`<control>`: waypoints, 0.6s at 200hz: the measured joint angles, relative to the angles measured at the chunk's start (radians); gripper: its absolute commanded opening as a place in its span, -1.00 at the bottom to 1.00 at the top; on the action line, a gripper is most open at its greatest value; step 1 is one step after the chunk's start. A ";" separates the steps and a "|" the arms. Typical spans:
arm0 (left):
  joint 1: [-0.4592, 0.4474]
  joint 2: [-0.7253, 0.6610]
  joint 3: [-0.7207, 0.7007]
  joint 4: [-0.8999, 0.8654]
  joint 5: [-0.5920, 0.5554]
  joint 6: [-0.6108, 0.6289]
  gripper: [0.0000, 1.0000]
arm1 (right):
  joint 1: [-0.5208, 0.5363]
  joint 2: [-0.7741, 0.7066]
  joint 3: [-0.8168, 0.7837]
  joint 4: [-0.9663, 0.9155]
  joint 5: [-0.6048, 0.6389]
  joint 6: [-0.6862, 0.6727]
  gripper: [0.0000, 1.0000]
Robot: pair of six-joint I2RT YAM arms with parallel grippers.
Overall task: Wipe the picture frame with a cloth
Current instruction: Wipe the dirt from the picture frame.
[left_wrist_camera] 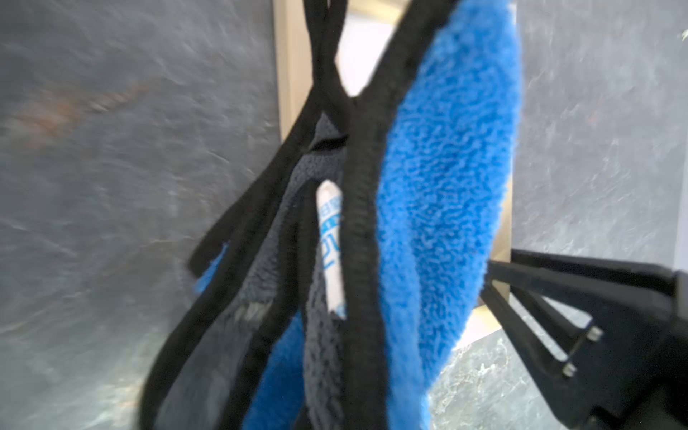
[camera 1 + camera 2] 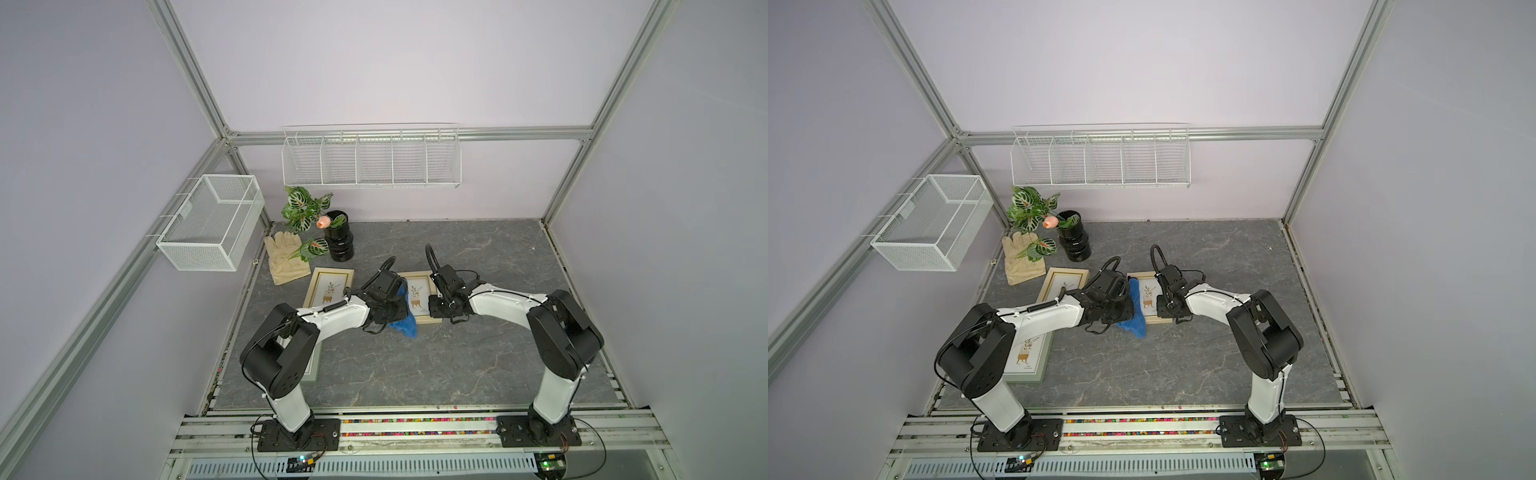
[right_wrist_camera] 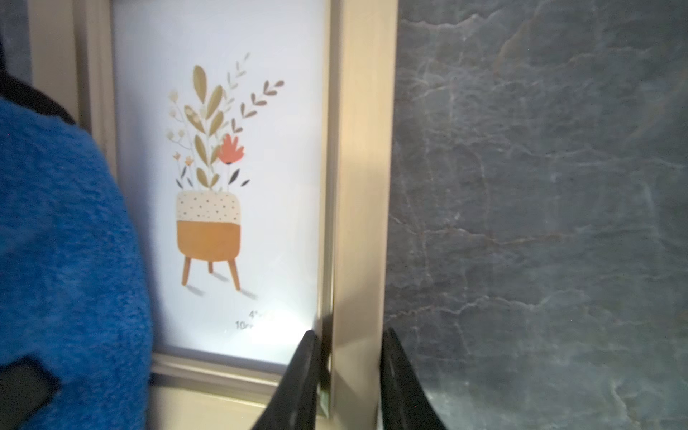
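While your left gripper [image 2: 390, 308] is clamped tight on the cloth [image 2: 406, 325], you are in the wiping step itself. Nearest you, the blue tail of the cloth trails onto the dark table [image 2: 415, 374] just off the picture frame's [image 2: 417, 293] near left corner. From there it runs up over the frame's left side.

Your right gripper [image 3: 350, 357] is closed partway across the frame's right-hand gold rail. It has one finger on the glass side and one on the table side, pinning the frame flat. In the right wrist view the printed plant pot and most of the glass lie bare beside the cloth, so I judge the wipe far from finished.

The next move calls for dragging the cloth sideways across the glass toward the held rail. Press lightly, and stop short of your right fingers.

Farther back lie a second frame [image 2: 328, 286], a beige glove [image 2: 284, 259] and a black vase [image 2: 340, 243]. None of them needs touching.
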 measured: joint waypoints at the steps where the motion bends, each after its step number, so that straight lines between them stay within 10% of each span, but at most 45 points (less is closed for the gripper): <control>1: -0.001 0.003 0.002 0.000 0.000 0.000 -1.00 | 0.000 0.000 0.000 0.000 0.000 0.000 -0.61; 52: -0.062 0.160 0.138 0.095 0.109 -0.027 -1.00 | 0.000 -0.012 -0.014 -0.003 0.010 0.001 -0.61; 120: 0.081 0.023 0.008 0.057 0.106 -0.015 -1.00 | 0.002 -0.013 -0.015 0.000 0.009 0.008 -0.60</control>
